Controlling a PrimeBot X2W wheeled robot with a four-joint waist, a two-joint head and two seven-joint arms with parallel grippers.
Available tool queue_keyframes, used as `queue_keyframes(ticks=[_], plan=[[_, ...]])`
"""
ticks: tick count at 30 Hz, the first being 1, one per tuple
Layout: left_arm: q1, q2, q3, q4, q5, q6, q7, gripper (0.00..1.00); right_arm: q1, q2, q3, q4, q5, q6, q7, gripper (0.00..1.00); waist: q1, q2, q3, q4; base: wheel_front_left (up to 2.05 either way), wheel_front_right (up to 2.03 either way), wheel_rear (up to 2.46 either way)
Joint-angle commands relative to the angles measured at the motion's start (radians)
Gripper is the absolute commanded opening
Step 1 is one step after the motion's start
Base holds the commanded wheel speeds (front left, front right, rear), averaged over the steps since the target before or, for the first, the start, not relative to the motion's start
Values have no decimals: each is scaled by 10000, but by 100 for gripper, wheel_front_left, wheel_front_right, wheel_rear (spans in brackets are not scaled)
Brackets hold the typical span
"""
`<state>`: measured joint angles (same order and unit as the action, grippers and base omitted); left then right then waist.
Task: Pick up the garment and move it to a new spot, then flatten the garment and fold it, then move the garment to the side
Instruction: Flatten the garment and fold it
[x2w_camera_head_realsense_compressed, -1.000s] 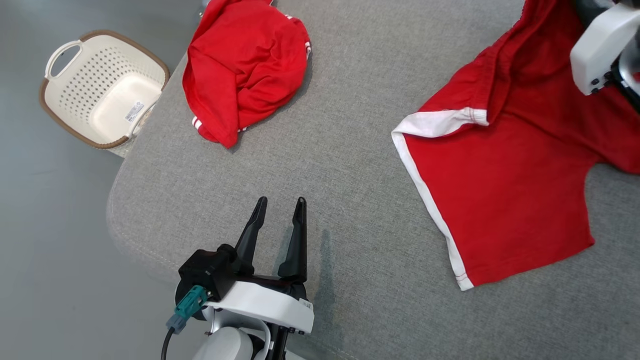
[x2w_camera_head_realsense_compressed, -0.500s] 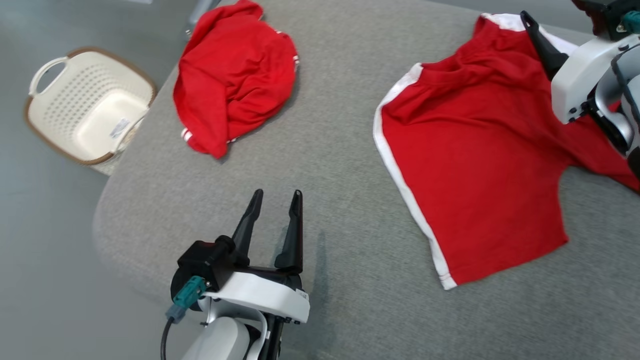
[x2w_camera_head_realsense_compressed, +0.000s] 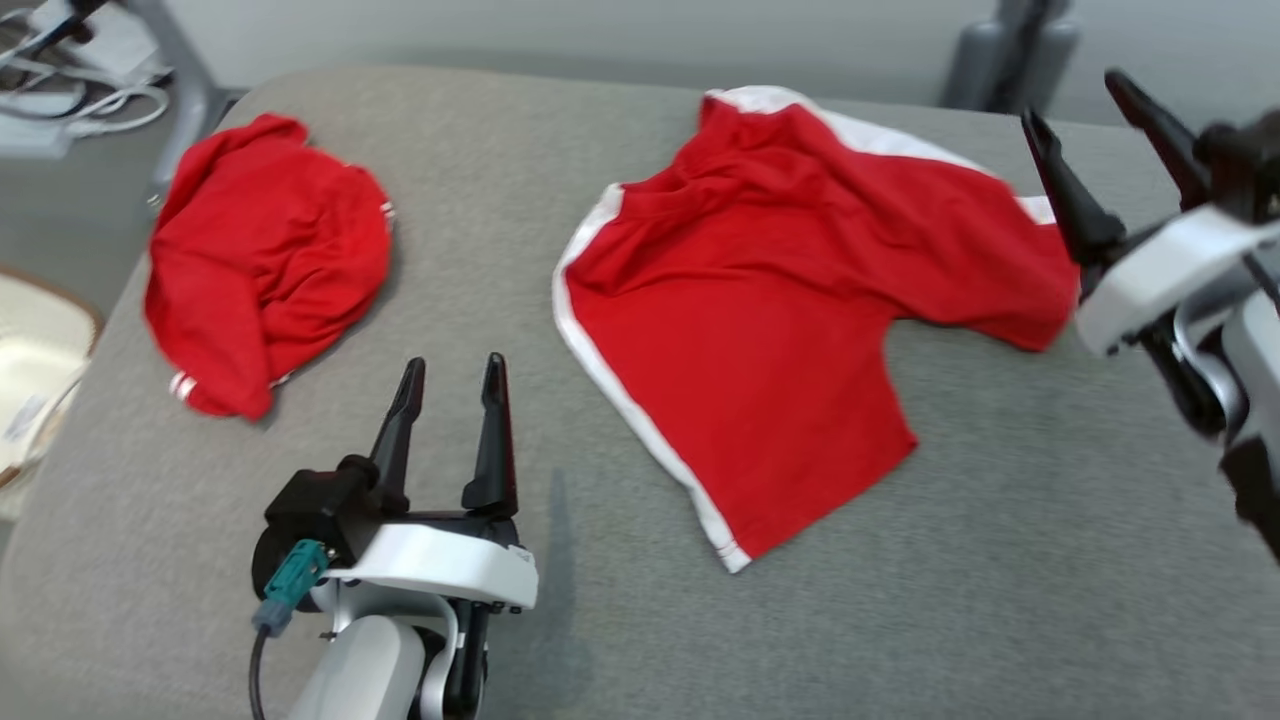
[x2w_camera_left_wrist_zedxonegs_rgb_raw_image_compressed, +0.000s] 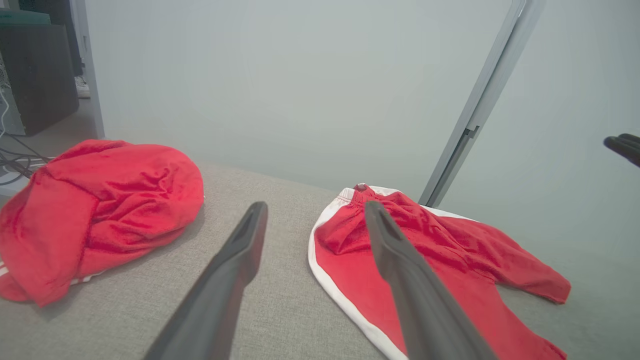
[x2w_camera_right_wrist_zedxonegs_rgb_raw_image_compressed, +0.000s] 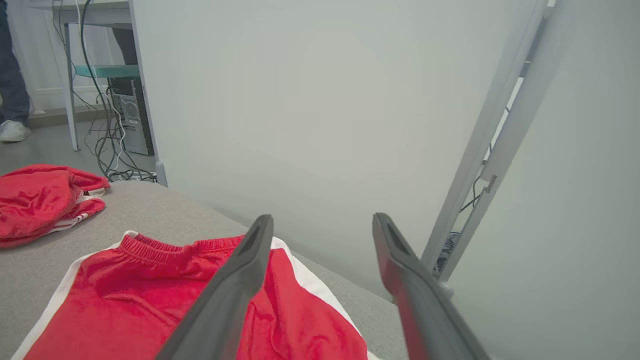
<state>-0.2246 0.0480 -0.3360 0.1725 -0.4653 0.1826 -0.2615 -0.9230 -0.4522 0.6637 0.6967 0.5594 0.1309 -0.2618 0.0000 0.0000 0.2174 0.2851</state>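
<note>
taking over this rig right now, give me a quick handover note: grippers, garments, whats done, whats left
Left gripper: jaws open, empty, over the grey cushion at front left.
Right gripper: jaws open, empty, beside one leg of the shorts.
Red shorts: spread near the middle, white side stripe showing, wrinkled toward the waistband. A second red garment lies bunched at far left.
Done: shorts placed and laid out.
To do: smooth, fold, move aside.

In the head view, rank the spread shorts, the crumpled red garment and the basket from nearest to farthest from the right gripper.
1. The spread shorts, just left of the right gripper.
2. The crumpled red garment, on the cushion's left side.
3. The basket, off the cushion's left edge.
</note>
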Motion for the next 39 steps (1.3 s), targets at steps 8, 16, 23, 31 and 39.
queue_keyframes(ticks=[8,16,23,31,39], plan=[[519,42,859,112,435,-245,-42,100,3699,986,-3181,-2053,-1514,-3,-33,100,0,0,-910,-1472,0,0,0],[926,42,1162,174,623,-414,-42,100,6104,2360,-4721,-3126,-2486,-3,-34,100,0,0,-1226,-1847,0,0,0],[1082,42,1070,233,642,-482,-42,100,6796,3055,-5052,-3261,-2842,-3,-34,100,0,0,-1298,-1787,0,0,0],[1082,41,819,307,691,-530,-42,100,6843,3389,-4384,-2295,-2222,-3,3,100,0,0,-1273,-1319,0,0,0],[984,38,463,327,608,-437,-42,100,5994,3633,-3412,-478,-1356,-3,249,100,0,0,-1007,-602,0,0,0]])
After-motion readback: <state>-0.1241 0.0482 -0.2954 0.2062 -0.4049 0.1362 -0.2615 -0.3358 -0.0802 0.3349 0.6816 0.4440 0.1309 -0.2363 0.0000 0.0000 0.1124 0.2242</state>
